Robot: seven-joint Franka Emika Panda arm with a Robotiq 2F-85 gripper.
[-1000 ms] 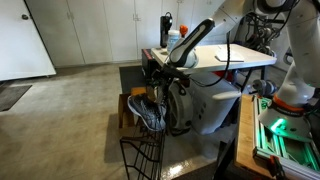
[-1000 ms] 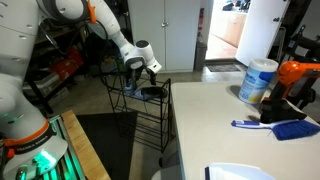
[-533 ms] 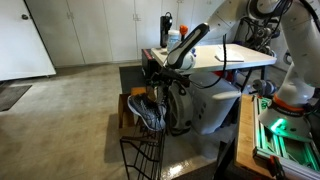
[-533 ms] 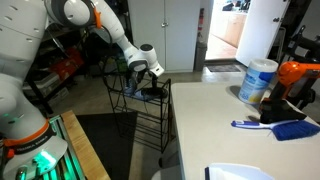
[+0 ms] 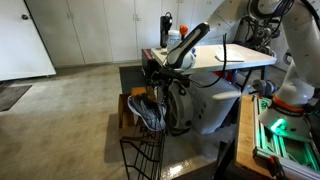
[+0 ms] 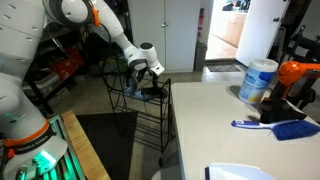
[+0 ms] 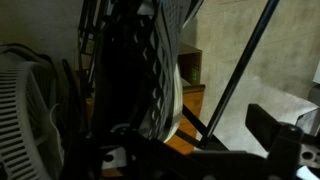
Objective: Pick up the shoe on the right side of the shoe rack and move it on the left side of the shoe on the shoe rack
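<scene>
The black wire shoe rack point(image 5: 140, 152) point(image 6: 140, 112) stands on the concrete floor beside the white table. A grey shoe point(image 5: 150, 113) with a pale ribbed sole point(image 7: 162, 70) lies on its slanted top tier, filling the wrist view. My gripper point(image 5: 163, 78) point(image 6: 147, 72) point(image 7: 190, 145) hangs just above the rack's top, close over the shoe, open. One dark fingertip point(image 7: 283, 132) shows at the right of the wrist view, apart from the shoe. A dark shape point(image 6: 153, 93) lies on the top tier under the gripper; I cannot tell whether it is another shoe.
A small brown wooden stool point(image 5: 127, 108) point(image 7: 186, 108) stands behind the rack. A rack wire point(image 7: 240, 70) crosses the wrist view diagonally. A white fan grille point(image 7: 25, 115) is at the left. The white table point(image 6: 250, 130) carries a wipes tub point(image 6: 257, 80) and a blue brush point(image 6: 275, 127).
The arm has sunk slightly toward the rack over the first half second, then held still. The jaws stay wide open.
</scene>
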